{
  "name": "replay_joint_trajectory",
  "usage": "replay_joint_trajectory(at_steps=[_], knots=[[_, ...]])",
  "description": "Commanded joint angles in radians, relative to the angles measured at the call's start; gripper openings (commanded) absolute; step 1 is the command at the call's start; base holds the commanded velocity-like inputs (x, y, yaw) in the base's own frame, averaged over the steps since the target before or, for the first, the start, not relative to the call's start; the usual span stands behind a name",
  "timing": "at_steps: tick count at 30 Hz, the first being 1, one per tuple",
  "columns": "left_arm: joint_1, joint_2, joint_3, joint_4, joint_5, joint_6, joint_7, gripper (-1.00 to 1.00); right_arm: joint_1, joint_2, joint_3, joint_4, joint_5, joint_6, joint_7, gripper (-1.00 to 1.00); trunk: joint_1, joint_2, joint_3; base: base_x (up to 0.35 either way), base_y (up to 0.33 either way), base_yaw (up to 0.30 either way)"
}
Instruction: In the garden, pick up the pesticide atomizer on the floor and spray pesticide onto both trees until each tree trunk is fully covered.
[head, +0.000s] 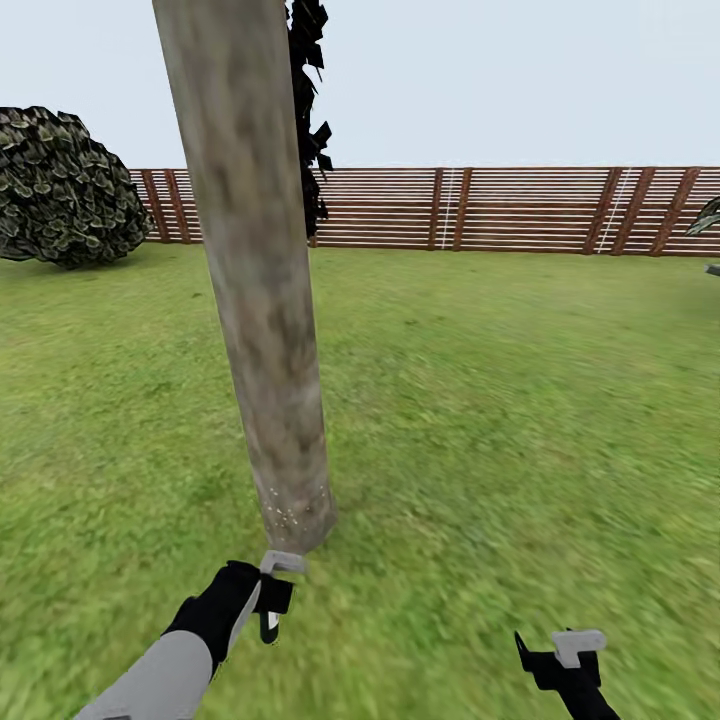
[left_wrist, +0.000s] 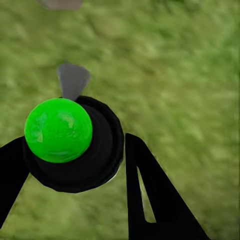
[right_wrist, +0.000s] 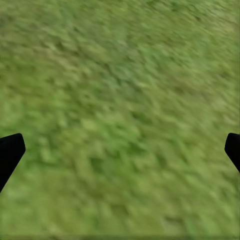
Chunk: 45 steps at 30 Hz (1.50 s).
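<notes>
One thick grey-brown mottled tree trunk (head: 262, 300) rises from the grass just ahead of me, leaning slightly. Fine pale specks of pesticide (head: 296, 512) dot its lowest part. My left gripper (head: 272, 598) hangs close in front of the trunk's base, shut on the pesticide atomizer (left_wrist: 95, 165). In the left wrist view the atomizer is a round black body with a bright green ball (left_wrist: 58, 130) on it and a grey nozzle (left_wrist: 72, 80). The left gripper (left_wrist: 75, 145) has its black fingers on both sides of it. My right gripper (head: 560, 655) (right_wrist: 122, 145) is open over bare grass.
Green lawn (head: 500, 400) spreads all around. A brown slatted fence (head: 500, 210) closes the far side. A round leafy bush (head: 60, 190) stands at the back left. A thin dark tree (head: 310, 120) shows behind the trunk.
</notes>
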Motion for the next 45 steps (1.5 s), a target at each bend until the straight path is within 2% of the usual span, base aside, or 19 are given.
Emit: replay_joint_trajectory(at_steps=[1, 4, 6, 9, 13, 19, 22, 24, 25, 28, 30, 32, 35, 38, 39, 40, 41, 44, 45], knots=[[0.0, 0.015, 0.001, -0.016, 0.005, 0.002, -0.002, -1.0, 0.0, 0.0, 0.0, 0.0, 0.0, 0.0, 0.0, 1.0, 0.0, 0.0, 0.0, 0.0, 0.0, 0.0], [0.0, 0.052, 0.003, -0.046, 0.021, 0.004, -0.003, -1.0, 0.0, 0.0, 0.0, 0.0, 0.0, 0.0, 0.0, 1.0, 0.0, 0.0, 0.0, 0.0, 0.0, 0.0], [0.0, 0.061, -0.004, -0.054, 0.035, 0.002, -0.002, -1.0, 0.0, 0.0, 0.0, 0.0, 0.0, 0.0, 0.0, 1.0, 0.0, 0.0, 0.0, -0.053, 0.0, 0.0], [0.0, 0.055, -0.009, -0.057, 0.036, -0.001, 0.002, -1.0, 0.0, 0.0, 0.0, 0.0, 0.0, 0.0, 0.0, 1.0, 0.0, 0.0, 0.0, -0.241, 0.0, 0.0], [-0.004, 0.034, -0.008, -0.072, 0.038, 0.001, 0.004, -1.0, 0.0, 0.001, 0.0, 0.021, 0.0, 0.0, 0.0, 1.0, 0.0, 0.0, 0.0, -0.319, 0.0, 0.0], [-0.015, 0.017, -0.008, -0.146, 0.039, 0.02, 0.003, -1.0, 0.0, 0.006, 0.0, 0.027, 0.0, 0.0, 0.0, 1.0, 0.0, 0.0, 0.0, -0.111, 0.0, 0.0], [-0.028, 0.009, -0.009, -0.231, 0.039, 0.112, 0.003, -1.0, 0.0, 0.006, 0.0, 0.027, 0.0, 0.0, 0.0, 1.0, 0.0, 0.0, 0.0, -0.004, 0.0, 0.0], [-0.034, 0.011, -0.009, -0.27, 0.039, 0.147, 0.002, -1.0, 0.0, 0.006, 0.0, 0.027, 0.0, 0.0, 0.0, 1.0, 0.0, 0.0, 0.0, -0.001, 0.0, 0.0], [-0.038, 0.024, -0.01, -0.295, 0.035, 0.165, 0.0, -1.0, 0.0, 0.006, 0.0, 0.027, 0.0, 0.0, 0.0, 1.0, 0.0, 0.0, 0.0, 0.0, 0.0, 0.0], [-0.038, 0.061, -0.008, -0.297, 0.034, 0.167, -0.001, -1.0, 0.0, 0.006, 0.0, 0.027, 0.0, 0.0, 0.0, 1.0, 0.0, 0.0, 0.0, 0.0, 0.0, 0.0], [-0.037, 0.107, -0.004, -0.298, 0.039, 0.168, -0.002, -1.0, 0.001, 0.006, 0.0, 0.028, 0.0, 0.0, 0.0, 1.0, 0.0, 0.0, 0.0, 0.0, 0.0, 0.0], [-0.037, 0.137, -0.002, -0.298, 0.04, 0.168, -0.003, -1.0, 0.0, 0.006, 0.0, 0.028, 0.0, 0.0, 0.0, 1.0, 0.0, 0.0, 0.0, 0.0, 0.0, 0.0], [-0.032, 0.148, -0.007, -0.298, 0.04, 0.168, -0.003, -1.0, 0.0, 0.006, 0.0, 0.028, 0.0, 0.0, 0.0, 1.0, 0.0, 0.0, 0.0, 0.0, 0.0, 0.0], [-0.031, 0.135, -0.018, -0.3, 0.038, 0.166, -0.01, -1.0, 0.0, 0.006, 0.0, 0.028, 0.0, 0.0, 0.0, 1.0, 0.0, 0.0, 0.0, 0.0, 0.0, 0.0], [-0.032, 0.131, -0.04, -0.3, 0.038, 0.166, -0.027, -1.0, 0.0, 0.006, 0.0, 0.028, 0.0, 0.0, 0.0, 1.0, 0.0, 0.0, 0.0, 0.0, 0.0, 0.0], [-0.035, 0.128, -0.096, -0.308, 0.037, 0.167, -0.072, -1.0, 0.0, 0.006, 0.0, 0.028, 0.0, 0.0, 0.001, 1.0, 0.0, 0.0, 0.0, 0.0, 0.0, 0.0], [-0.035, 0.131, -0.113, -0.316, 0.037, 0.167, -0.093, -1.0, 0.001, 0.006, 0.0, 0.028, 0.0, 0.0, 0.001, 1.0, 0.0, 0.0, 0.0, 0.0, 0.0, 0.0], [-0.036, 0.144, -0.134, -0.371, 0.034, 0.183, -0.17, -1.0, 0.0, 0.006, 0.0, 0.028, 0.0, 0.0, 0.001, 1.0, 0.0, 0.0, 0.0, 0.0, 0.0, 0.0], [-0.037, 0.168, -0.136, -0.396, 0.032, 0.199, -0.209, -1.0, 0.0, 0.006, 0.0, 0.028, 0.0, 0.0, 0.002, 1.0, 0.0, 0.0, 0.0, 0.0, 0.0, 0.0]])
